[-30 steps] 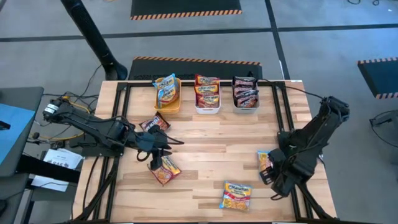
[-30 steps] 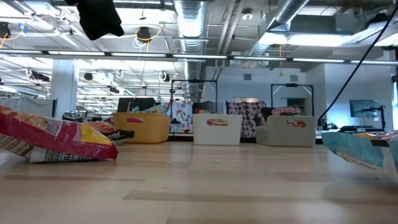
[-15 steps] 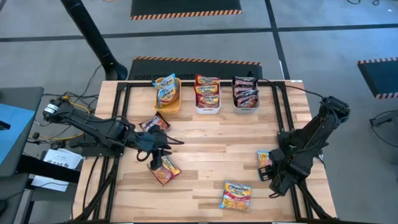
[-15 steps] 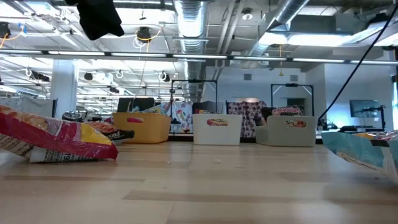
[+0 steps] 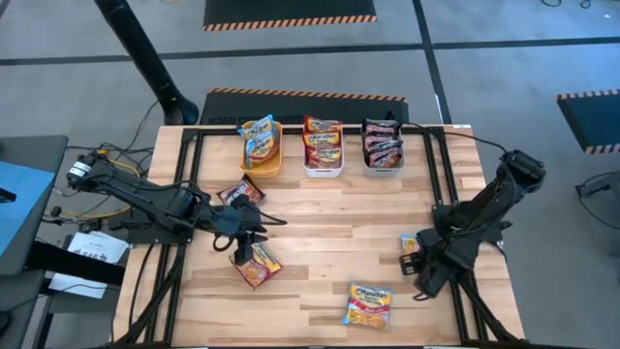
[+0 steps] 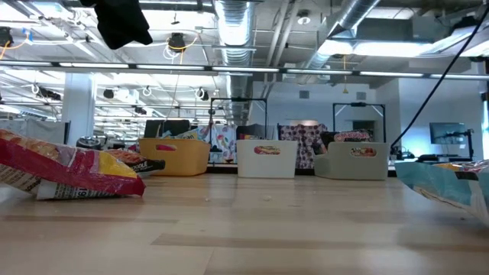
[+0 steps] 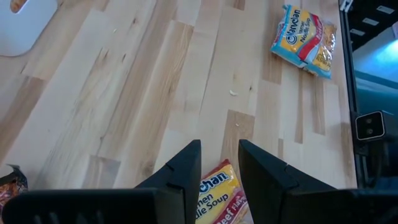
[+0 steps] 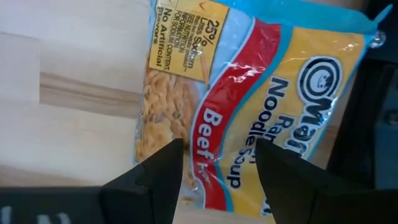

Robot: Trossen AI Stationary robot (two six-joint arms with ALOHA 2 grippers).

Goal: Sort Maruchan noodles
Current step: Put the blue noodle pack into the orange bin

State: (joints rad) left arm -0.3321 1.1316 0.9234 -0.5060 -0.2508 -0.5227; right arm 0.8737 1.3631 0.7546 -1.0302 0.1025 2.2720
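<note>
Three bins (image 5: 323, 155) hold sorted packets, four packets (image 5: 367, 303) remain on the table; right claw (image 5: 418, 260) wide, left claw (image 5: 254, 231) narrow, neither holding.

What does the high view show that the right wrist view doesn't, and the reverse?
Only the high view: the three bins, the left gripper over a red packet, and a loose packet at the near edge. Only the right wrist view: the packet's Beef label and the open fingers. Both: the right gripper over the blue-edged packet.

The blue-and-yellow packet (image 8: 249, 93) reads "Beef", "Noodle Soup" and "25% Less Sodium"
</note>
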